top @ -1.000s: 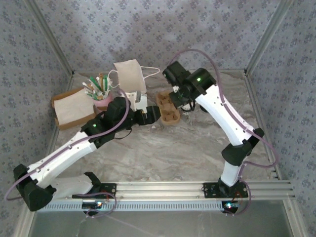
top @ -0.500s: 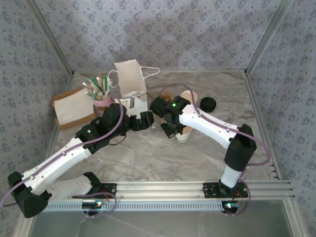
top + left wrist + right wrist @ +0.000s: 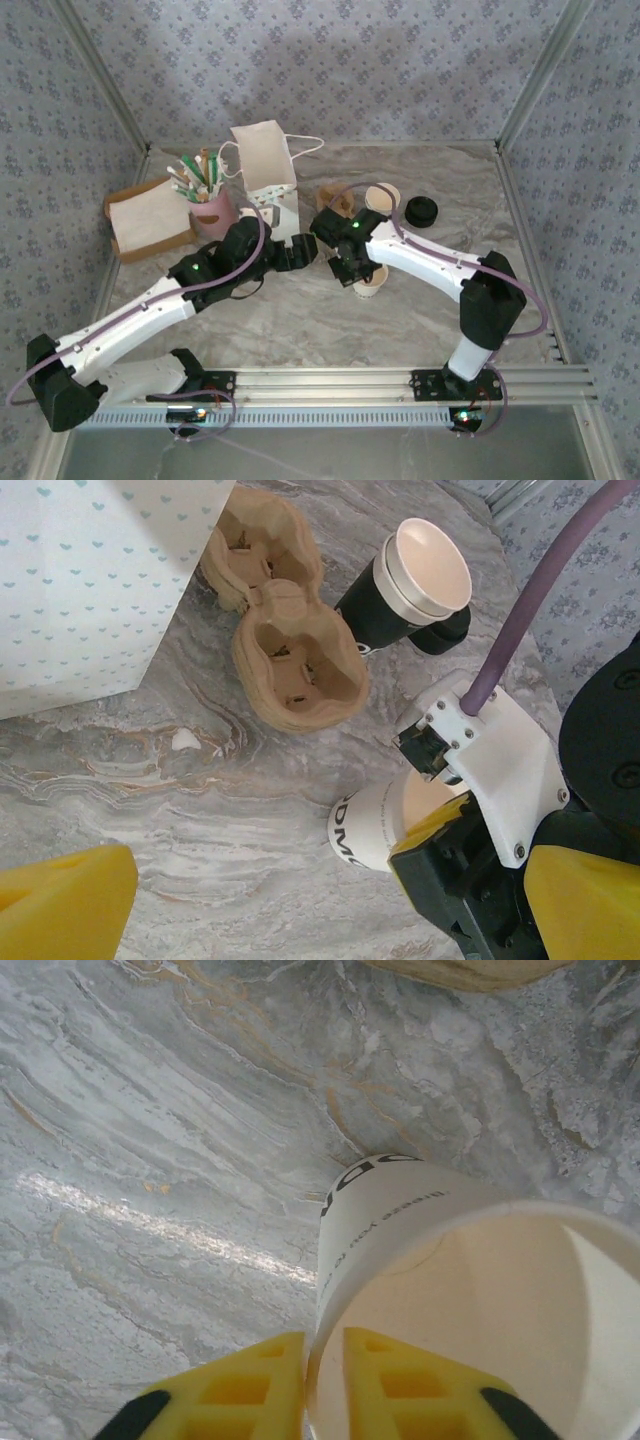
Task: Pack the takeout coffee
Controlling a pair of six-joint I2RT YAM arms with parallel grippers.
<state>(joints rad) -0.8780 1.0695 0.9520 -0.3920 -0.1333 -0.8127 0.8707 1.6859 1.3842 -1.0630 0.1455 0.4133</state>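
A grey-veined marble table (image 3: 300, 320) sits inside blue-flowered papered walls (image 3: 350, 70), with a metal rail (image 3: 400, 378) along the bottom of the top view.

The right gripper (image 3: 324, 1355) points down at the centre of the table. Its yellow fingers (image 3: 250, 1385) are nearly together, one outside and one inside the wall of a plain white paper cup with black lettering (image 3: 370, 825). Whether they press on the wall cannot be told. The cup's base rests on the table.

The left gripper (image 3: 305, 248) has its jaws wide apart and holds nothing, just left of that cup.

The left arm lies low, running from the lower left up to the centre. The right arm rises at the lower right, bends at the elbow and reaches left.

The small white paper cup with a dark lower band (image 3: 405, 585) stands open-topped at upper centre, just right of the brown moulded-pulp carrier (image 3: 290, 640). Its round black plastic lid (image 3: 421, 211) lies off, close on its right. A white paper bag with handles (image 3: 265, 160) stands left of the carrier.
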